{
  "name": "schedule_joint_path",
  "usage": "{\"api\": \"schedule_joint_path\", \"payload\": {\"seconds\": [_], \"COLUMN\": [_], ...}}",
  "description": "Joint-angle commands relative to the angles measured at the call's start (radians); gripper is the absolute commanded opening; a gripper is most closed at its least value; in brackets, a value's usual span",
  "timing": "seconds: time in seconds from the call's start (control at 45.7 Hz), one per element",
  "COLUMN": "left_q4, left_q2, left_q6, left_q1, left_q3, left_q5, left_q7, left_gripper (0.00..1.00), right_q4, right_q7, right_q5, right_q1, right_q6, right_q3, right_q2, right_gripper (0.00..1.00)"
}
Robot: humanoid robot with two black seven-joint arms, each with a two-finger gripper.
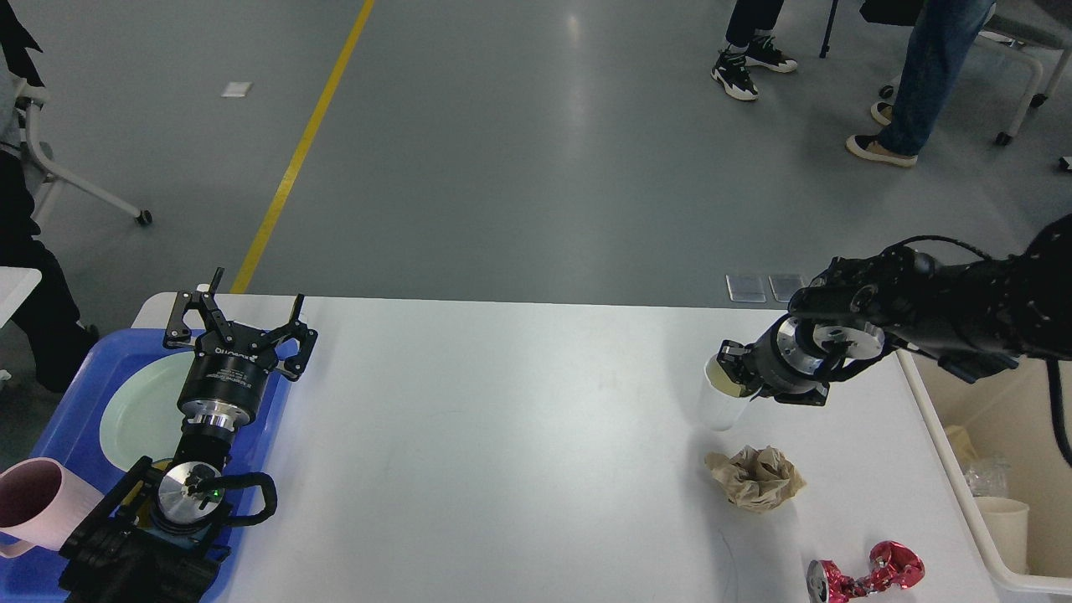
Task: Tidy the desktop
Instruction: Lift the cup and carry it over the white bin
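The right gripper (pixel 737 378) is closed on the rim of a white paper cup (pixel 718 400), above the right part of the desktop (pixel 502 435); the left gripper (pixel 237 314) is wide open and empty, over the blue tray (pixel 75 419) at the desktop's left edge; a crumpled brown paper (pixel 754 477) lies near the cup.

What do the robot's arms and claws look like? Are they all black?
Mostly black. The left gripper has thin, spiky black fingers on a round black body with small white lettering, then a shiny silver ring. A looped black cable and a tiny green light sit lower on that arm. The right gripper is black too, with a silver disc at the wrist and a thin black cable arching over the chunky arm.
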Motion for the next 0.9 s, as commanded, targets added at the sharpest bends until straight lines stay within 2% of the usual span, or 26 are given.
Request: {"api": "schedule_joint_path", "payload": {"seconds": [0.0, 0.131, 0.285, 0.438, 0.635, 0.876], "left_q4": [0.001, 0.001, 0.001, 0.001, 0.001, 0.001], "left_q2": [0.0, 0.0, 0.0, 0.0, 0.0, 0.0], "left_q6": [0.0, 0.0, 0.0, 0.0, 0.0, 0.0], "left_q1": [0.0, 0.0, 0.0, 0.0, 0.0, 0.0], "left_q3": [-0.001, 0.001, 0.001, -0.001, 0.001, 0.001], "left_q5": [0.0, 0.0, -0.001, 0.0, 0.0, 0.0], "left_q7": [0.0, 0.0, 0.0, 0.0, 0.0, 0.0], "left_gripper": [0.96, 0.96, 0.96, 0.96, 0.96, 0.96], "right_q4": [0.091, 0.218, 0.402, 0.564, 0.597, 0.585], "right_q7": [0.0, 0.003, 0.007, 0.006, 0.006, 0.01], "right_q5": [-0.001, -0.007, -0.004, -0.007, -0.02, -0.023], "right_q1": [0.166, 0.358, 0.585, 0.774, 0.794, 0.789], "right_q6": [0.158, 0.221, 0.212, 0.192, 0.103, 0.092], "right_q3": [-0.011, -0.116, -0.225, -0.256, -0.302, -0.369], "right_q2": [-0.072, -0.096, -0.098, -0.153, -0.153, -0.159], "right_gripper": [0.0, 0.0, 0.0, 0.0, 0.0, 0.0]}}
